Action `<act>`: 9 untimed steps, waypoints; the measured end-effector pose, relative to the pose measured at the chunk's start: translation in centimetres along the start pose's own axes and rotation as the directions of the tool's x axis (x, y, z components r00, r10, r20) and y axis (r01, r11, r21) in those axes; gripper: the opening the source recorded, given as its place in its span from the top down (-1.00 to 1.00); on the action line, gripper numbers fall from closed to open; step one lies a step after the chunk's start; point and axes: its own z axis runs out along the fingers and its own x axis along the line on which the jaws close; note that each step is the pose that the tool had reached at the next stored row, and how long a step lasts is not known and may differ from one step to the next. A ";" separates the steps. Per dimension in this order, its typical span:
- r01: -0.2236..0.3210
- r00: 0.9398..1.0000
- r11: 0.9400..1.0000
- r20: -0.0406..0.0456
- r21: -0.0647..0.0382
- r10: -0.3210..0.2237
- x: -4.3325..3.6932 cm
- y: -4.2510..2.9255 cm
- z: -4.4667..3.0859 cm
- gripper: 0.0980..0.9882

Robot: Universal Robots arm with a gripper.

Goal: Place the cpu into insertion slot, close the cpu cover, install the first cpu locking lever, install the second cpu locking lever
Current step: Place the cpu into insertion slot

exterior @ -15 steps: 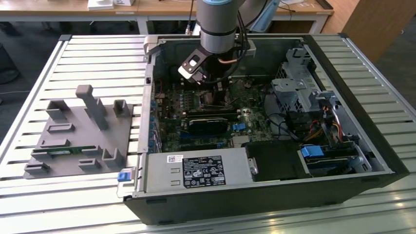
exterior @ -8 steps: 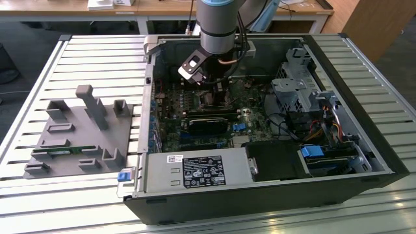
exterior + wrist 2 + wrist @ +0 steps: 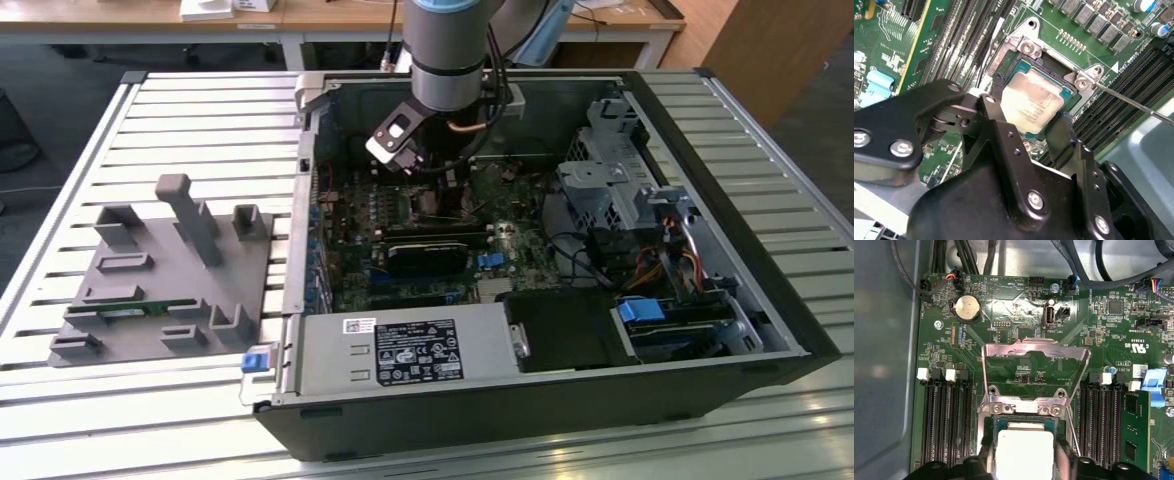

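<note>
White silk-screen lettering scattered over the green circuit board, a small white triangle marked on it, faint grey print on the cpu, a printed label on the power supply — wording too fine to read off surely.

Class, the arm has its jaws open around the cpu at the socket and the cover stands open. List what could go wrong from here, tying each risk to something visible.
1. The gripper has its jaws open around the cpu over the insertion slot; if skewed, it may seat crookedly.
2. The cpu cover stands open close by the socket; a jaw might catch it.
3. The thin locking lever lies beside the socket and could snag.
</note>
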 end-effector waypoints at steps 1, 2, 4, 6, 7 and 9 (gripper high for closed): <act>0.000 1.000 1.000 0.000 0.000 0.000 0.00 0.00 0.00 -0.16; 0.000 1.000 1.000 0.000 0.000 0.000 -0.01 0.00 -0.01 -0.16; 0.000 1.000 1.000 0.000 0.000 0.000 -0.01 0.00 0.00 -0.16; 0.000 1.000 1.000 0.000 0.000 0.000 -0.01 0.00 0.00 -0.16; 0.000 1.000 1.000 0.000 0.000 0.000 -0.01 0.00 0.00 -0.16; 0.000 1.000 1.000 0.000 0.000 0.000 0.00 0.00 -0.10 -0.16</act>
